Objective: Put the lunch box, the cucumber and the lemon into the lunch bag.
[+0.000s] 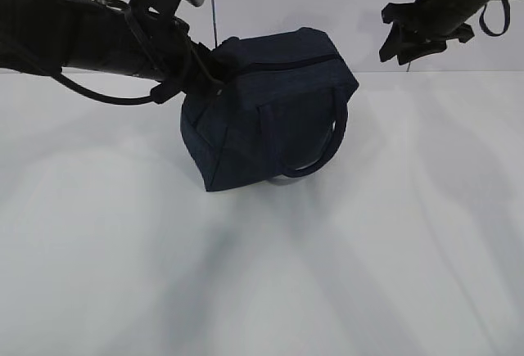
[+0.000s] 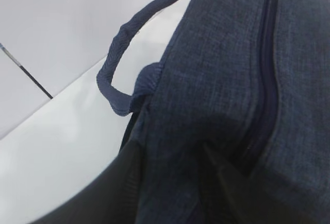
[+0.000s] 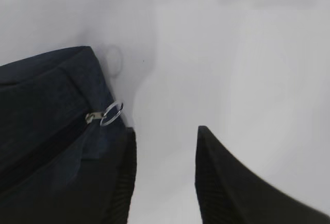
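Note:
The dark navy lunch bag (image 1: pixel 278 110) stands on the white table, its zipper (image 1: pixel 286 65) shut along the top. My left gripper (image 1: pixel 209 74) is part open at the bag's fabric at its upper left end. In the left wrist view its fingers (image 2: pixel 136 172) stand apart over the cloth of the bag (image 2: pixel 216 80) beside the zipper (image 2: pixel 265 80). My right gripper (image 1: pixel 401 49) is open and empty, up at the right of the bag. In the right wrist view it (image 3: pixel 165 131) is just right of the silver ring pull (image 3: pixel 112 113). The lunch box, cucumber and lemon are out of view.
One loop handle (image 1: pixel 327 147) hangs down the bag's front; the other (image 2: pixel 116 44) arches off its far side. The white table (image 1: pixel 262 274) spreads below, and a pale wall (image 1: pixel 327 4) stands behind.

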